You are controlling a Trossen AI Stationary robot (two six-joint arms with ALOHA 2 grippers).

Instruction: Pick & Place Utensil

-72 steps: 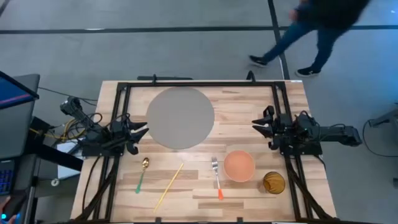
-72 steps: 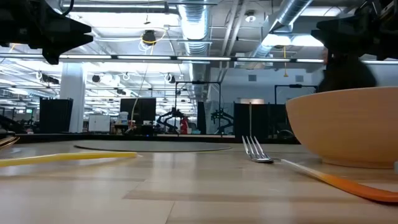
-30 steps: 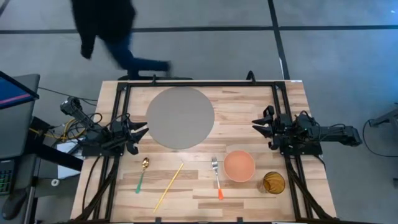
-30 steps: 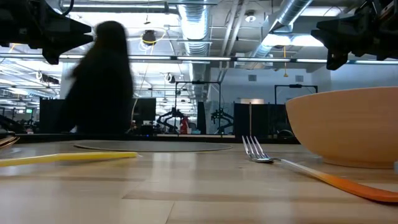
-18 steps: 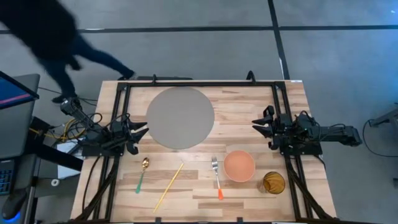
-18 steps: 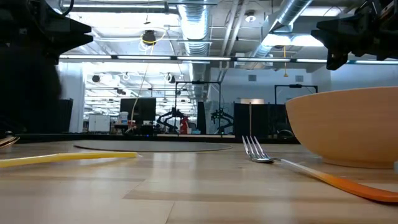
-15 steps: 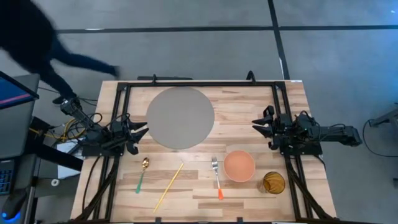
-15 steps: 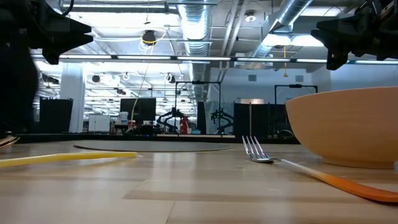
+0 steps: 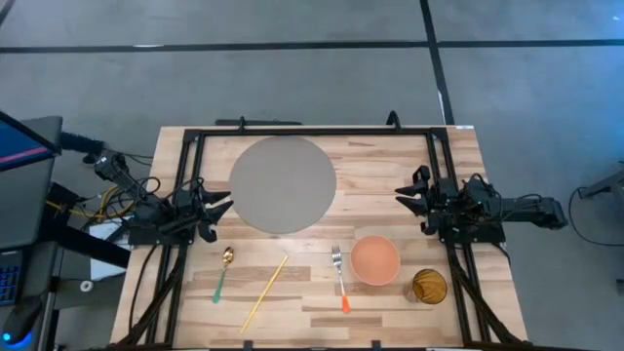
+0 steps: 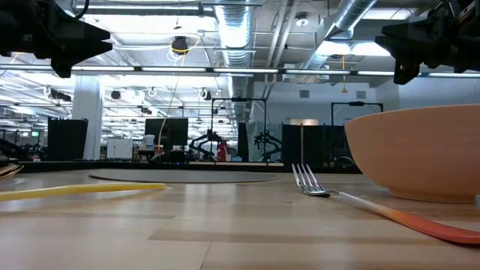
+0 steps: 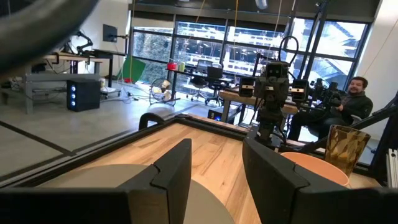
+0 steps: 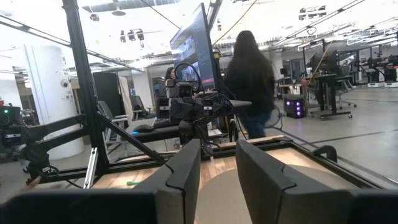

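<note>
On the near half of the table lie a spoon [image 9: 222,273] with a gold bowl and green handle, a long yellow stick [image 9: 264,292] and a fork [image 9: 340,278] with an orange handle, all flat on the wood. The fork [image 10: 311,182] also shows in the low view, its tines toward the far side. My left gripper [image 9: 222,205] hovers open at the table's left side, beside a round grey mat [image 9: 283,183]. My right gripper [image 9: 405,200] hovers open at the right side. Both are raised above the table and face each other across it.
A salmon-coloured bowl [image 9: 375,260] stands just right of the fork, and an amber glass [image 9: 428,285] sits near the right near corner. A black frame [image 9: 312,130] runs along the table's far edge and sides. One person [image 12: 249,93] stands beyond the table, another [image 11: 348,102] sits farther off.
Both arms have kept still and nothing on the table has moved. A person in dark clothes has walked past the table's far edge toward the left and has almost left the high view.
</note>
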